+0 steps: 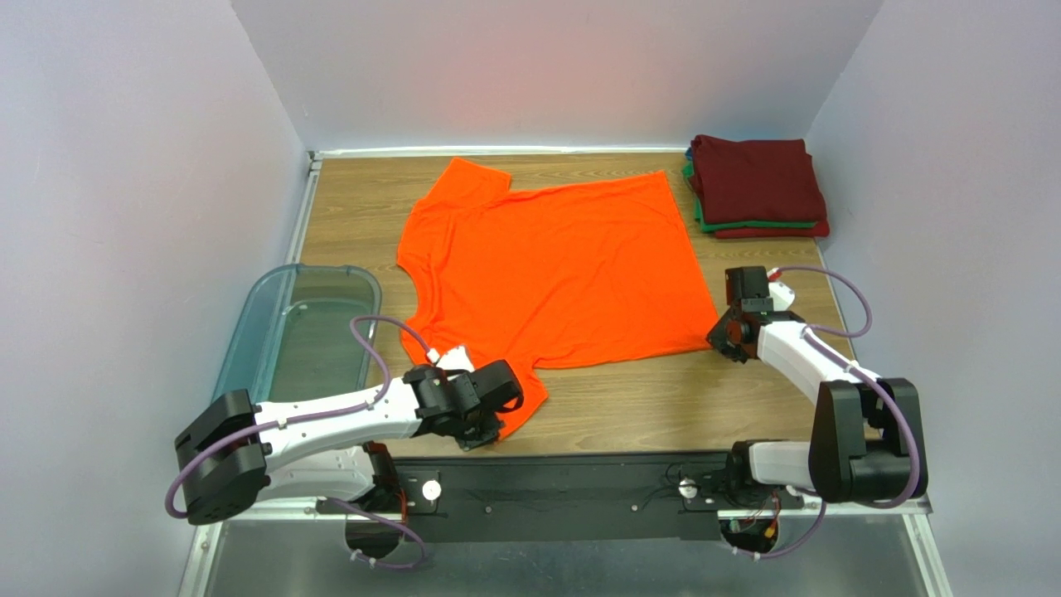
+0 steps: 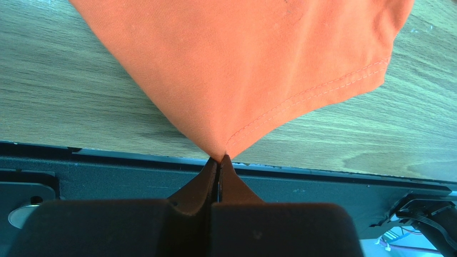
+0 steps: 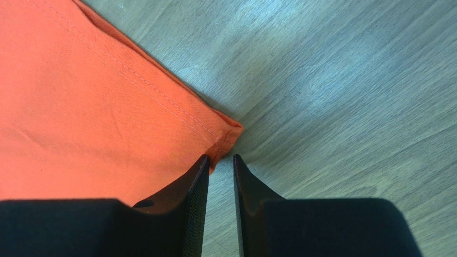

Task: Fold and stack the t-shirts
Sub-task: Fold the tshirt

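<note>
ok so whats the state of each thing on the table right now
orange t-shirt: spread flat, unfolded, near sleeve tip pinched
left gripper: shut on that sleeve tip
right gripper: open, at the shirt's hem corner, not clamped on it
folded shirts: stacked at the far right corner, maroon on top
plastic bin: upright at the left edge, open-topped

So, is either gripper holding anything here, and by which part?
The left gripper pinches the orange t-shirt at the edge of its near sleeve. The right gripper holds nothing: jaws apart beside the shirt's hem corner.
</note>
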Robot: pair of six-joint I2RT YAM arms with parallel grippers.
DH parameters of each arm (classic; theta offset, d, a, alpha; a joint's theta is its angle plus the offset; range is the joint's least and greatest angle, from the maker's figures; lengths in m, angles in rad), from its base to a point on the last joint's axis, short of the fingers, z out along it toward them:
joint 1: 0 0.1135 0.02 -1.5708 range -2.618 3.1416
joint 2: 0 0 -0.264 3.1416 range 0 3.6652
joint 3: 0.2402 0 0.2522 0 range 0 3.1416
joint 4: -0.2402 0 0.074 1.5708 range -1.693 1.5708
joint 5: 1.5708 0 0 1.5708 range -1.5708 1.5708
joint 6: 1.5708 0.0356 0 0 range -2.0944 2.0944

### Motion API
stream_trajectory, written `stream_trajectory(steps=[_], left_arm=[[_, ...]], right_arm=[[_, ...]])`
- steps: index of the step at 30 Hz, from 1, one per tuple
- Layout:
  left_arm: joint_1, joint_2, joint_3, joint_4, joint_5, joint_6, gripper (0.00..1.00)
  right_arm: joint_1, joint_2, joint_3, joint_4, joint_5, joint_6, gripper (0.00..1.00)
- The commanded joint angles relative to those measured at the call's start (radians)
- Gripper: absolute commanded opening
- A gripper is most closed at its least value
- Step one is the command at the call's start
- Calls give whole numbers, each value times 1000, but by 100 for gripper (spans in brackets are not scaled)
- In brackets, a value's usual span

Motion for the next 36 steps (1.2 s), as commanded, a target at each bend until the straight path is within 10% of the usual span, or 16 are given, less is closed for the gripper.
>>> stream_trajectory(steps=[1, 17, 25, 36], left_arm=[[-9, -14, -11, -4, -11, -2, 0], [-10, -27, -20, 2, -11, -15, 0], [-12, -41, -17, -12, -1, -19, 0], [-23, -79, -1, -91, 27, -15, 0]], right_arm=[[-8, 14, -17, -3, 27, 16, 31], [-10, 79, 49, 0, 37, 50, 38], [-10, 22, 5, 0, -18, 28, 3], [-8, -314, -110, -182, -74, 128, 2]])
